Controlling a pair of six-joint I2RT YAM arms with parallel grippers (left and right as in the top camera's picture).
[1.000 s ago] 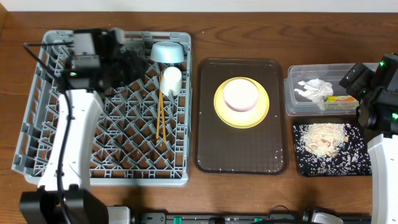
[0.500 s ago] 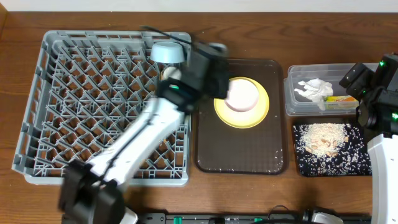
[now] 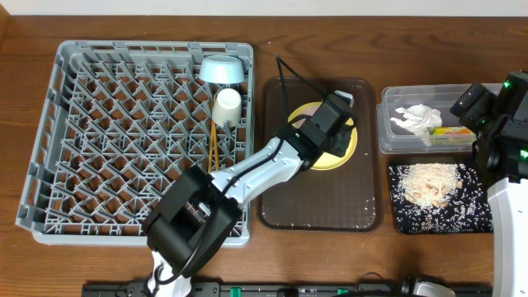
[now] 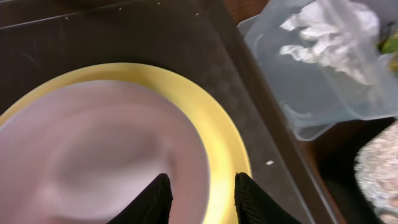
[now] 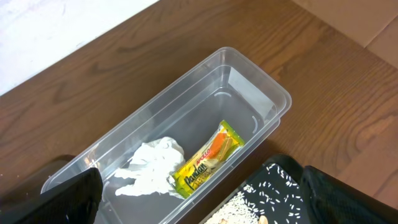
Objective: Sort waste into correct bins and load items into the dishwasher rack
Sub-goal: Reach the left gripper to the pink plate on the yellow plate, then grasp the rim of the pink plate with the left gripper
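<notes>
L hand swung fr rack over to cream bowl on yellow plate.

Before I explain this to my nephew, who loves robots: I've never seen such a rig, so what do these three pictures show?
Two robot arms work at a table. One picture looks down from above; the other two come from cameras on each wrist. A grey dishwasher rack holds a blue bowl, a white cup and chopsticks. Beside it a brown tray carries a yellow plate with a cream bowl on it. The left gripper hovers open over that bowl, holding nothing. The right gripper, also open and empty, looks into a clear tub holding a napkin and a snack wrapper. Rice scraps lie in a black tray.
</notes>
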